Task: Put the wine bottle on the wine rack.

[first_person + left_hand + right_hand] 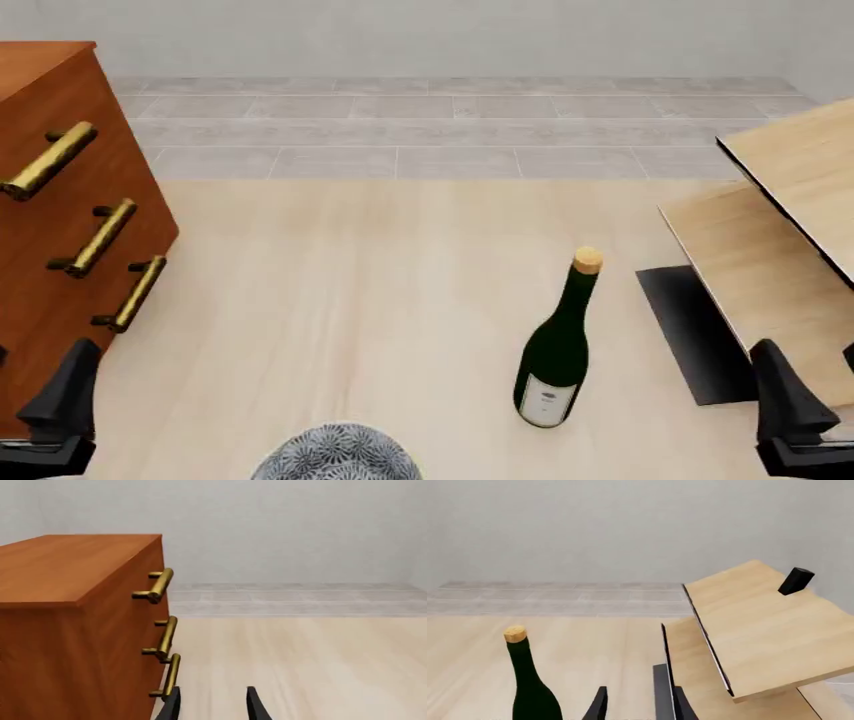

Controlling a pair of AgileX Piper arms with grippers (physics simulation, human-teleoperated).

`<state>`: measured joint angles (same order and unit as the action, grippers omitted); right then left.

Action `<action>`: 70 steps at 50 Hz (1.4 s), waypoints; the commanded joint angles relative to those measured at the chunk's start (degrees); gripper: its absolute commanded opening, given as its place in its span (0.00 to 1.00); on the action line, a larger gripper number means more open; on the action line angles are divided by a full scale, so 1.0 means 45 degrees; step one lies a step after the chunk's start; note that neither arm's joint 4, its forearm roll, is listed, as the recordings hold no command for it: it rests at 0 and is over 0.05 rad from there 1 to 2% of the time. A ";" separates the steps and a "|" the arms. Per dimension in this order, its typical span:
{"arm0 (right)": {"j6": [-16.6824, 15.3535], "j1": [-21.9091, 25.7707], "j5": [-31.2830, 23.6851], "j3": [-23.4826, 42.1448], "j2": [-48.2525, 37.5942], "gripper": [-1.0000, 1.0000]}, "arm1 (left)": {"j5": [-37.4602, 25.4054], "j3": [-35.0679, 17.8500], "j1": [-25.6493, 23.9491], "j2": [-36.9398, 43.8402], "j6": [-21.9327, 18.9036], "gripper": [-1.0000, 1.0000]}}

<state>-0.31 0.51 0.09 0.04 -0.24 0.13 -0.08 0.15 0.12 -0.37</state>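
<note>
The right gripper (pixel 637 705) is parted with nothing between its fingers, low beside the rack (pixel 781 250), and the left gripper (pixel 212 707) is likewise spread and empty next to the cabinet (pixel 54 230). The bottle (pixel 557 350) stands upright on the table (pixel 360 290), between the arms and nearer the rack, untouched. Nothing looks done yet: grasping, lifting and setting it on the rack all remain.

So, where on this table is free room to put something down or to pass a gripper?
The widest bare patch lies between the drawer cabinet and the wine bottle, running back to the tiled strip. A narrower lane separates the bottle from the wine rack. The near edge is crowded: both grippers and a grey object.
</note>
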 commanded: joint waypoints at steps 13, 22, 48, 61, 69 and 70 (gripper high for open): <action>-0.0858 0.1094 0.1224 0.0590 -0.1683 1.00 | -0.0059 -0.0315 -0.0139 0.0178 -0.0426 1.00; -0.0977 0.1819 0.2570 0.0677 -0.3545 1.00 | -0.0165 -0.0362 -0.0280 0.0063 -0.0640 1.00; -0.0074 0.4029 0.3846 0.1779 -0.6056 1.00 | 0.0254 -0.0105 -0.0251 0.0431 -0.0708 1.00; 0.0015 0.4547 0.4583 0.1775 -0.6888 1.00 | 0.0283 -0.0074 -0.0159 0.0367 -0.0734 1.00; 0.0039 0.4783 0.4864 0.1810 -0.7270 1.00 | 0.0252 -0.0059 -0.0150 0.0329 -0.0803 1.00; 0.0041 0.4784 0.4893 0.1809 -0.7301 1.00 | 0.0233 -0.0059 -0.0148 0.0270 -0.0861 1.00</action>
<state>-0.49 20.63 20.44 7.93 -30.90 1.22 -0.43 -0.63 1.63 -3.73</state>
